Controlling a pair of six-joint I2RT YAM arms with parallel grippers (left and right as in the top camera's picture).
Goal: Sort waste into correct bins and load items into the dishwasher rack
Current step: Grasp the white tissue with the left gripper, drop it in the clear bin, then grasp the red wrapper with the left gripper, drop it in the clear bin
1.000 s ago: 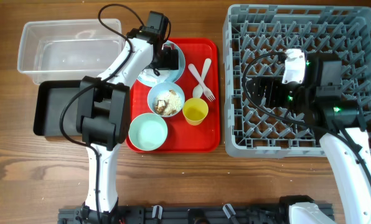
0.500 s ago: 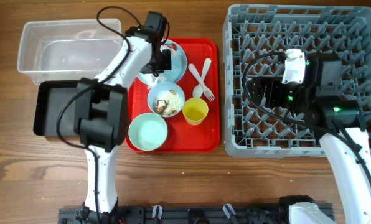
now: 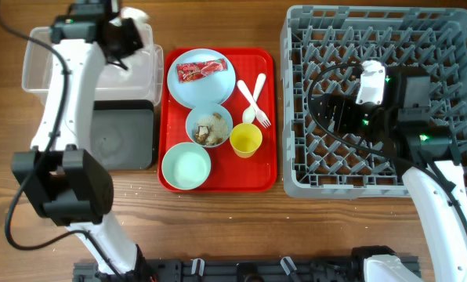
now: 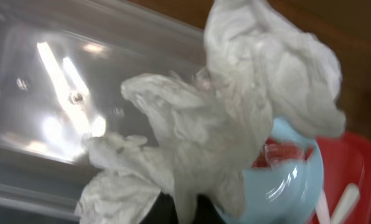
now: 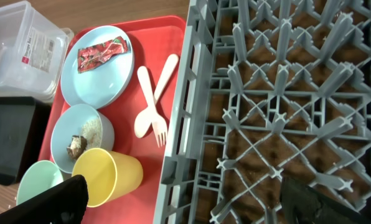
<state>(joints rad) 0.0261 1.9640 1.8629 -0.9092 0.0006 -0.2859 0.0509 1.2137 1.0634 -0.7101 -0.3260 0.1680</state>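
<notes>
My left gripper [image 3: 122, 33] is shut on the crumpled white paper [image 4: 235, 112] and holds it over the clear tub [image 3: 139, 74] at the back left. The red wrapper [image 3: 202, 70] lies on the pale blue plate [image 3: 218, 90]. One bowl [image 3: 210, 125] holds brown scraps and grains. An empty bowl [image 3: 186, 166] and the yellow cup [image 3: 246, 139] stand close to it, with the white fork [image 5: 167, 74] and spoon [image 5: 143, 115] alongside. My right gripper [image 5: 185, 205] hangs open over the grey dishwasher rack [image 3: 421, 47], with nothing between its fingers.
All the tableware sits on a flat red tray [image 3: 261, 176] in the middle of the wooden table. The black tray [image 3: 120, 141] lies in front of the clear tub, against the red tray's left edge. The rack fills the right side.
My left gripper shut on the white paper at the plate, then swung left with it to above the clear tub. The red wrapper stayed on the plate. The right arm has not moved.
</notes>
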